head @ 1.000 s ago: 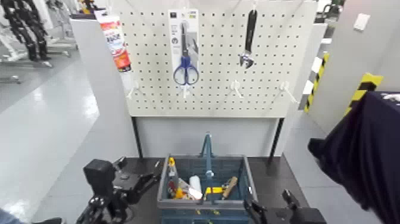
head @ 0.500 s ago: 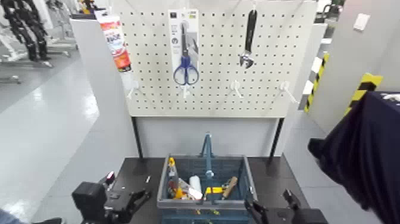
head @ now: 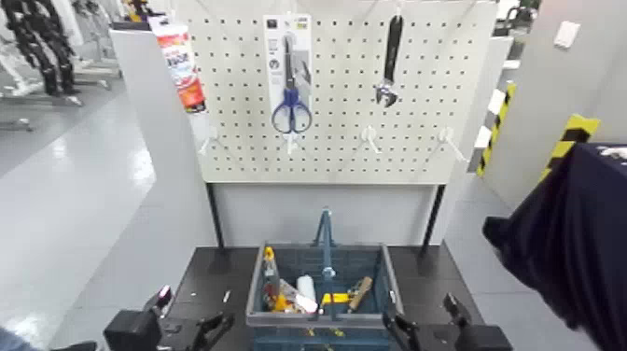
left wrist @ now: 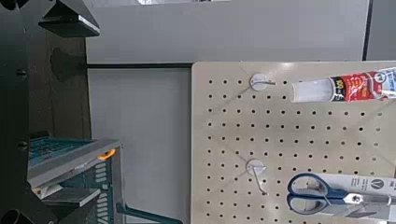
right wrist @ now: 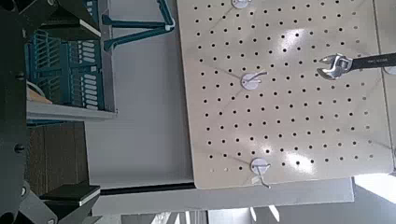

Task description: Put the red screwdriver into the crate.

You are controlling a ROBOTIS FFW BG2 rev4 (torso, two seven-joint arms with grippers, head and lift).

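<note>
The red screwdriver (head: 269, 276) stands tilted inside the left compartment of the blue-grey crate (head: 320, 319), its yellow end up. The crate sits on the dark table, its tall blue handle (head: 325, 233) in the middle. My left gripper (head: 191, 317) is open and empty, low at the left, apart from the crate's left wall. My right gripper (head: 424, 322) is open and empty, low at the right of the crate. The crate also shows in the left wrist view (left wrist: 70, 163) and in the right wrist view (right wrist: 70, 65).
A white pegboard (head: 336, 103) stands behind the table with blue-handled scissors (head: 290, 89), a black wrench (head: 390, 58) and a glue tube (head: 179, 65). Other tools lie in the crate. A dark cloth (head: 569, 243) hangs at the right.
My left gripper has drawn back from the crate's left side, down and to the left toward the frame's bottom edge. The right arm and the crate have not moved.
</note>
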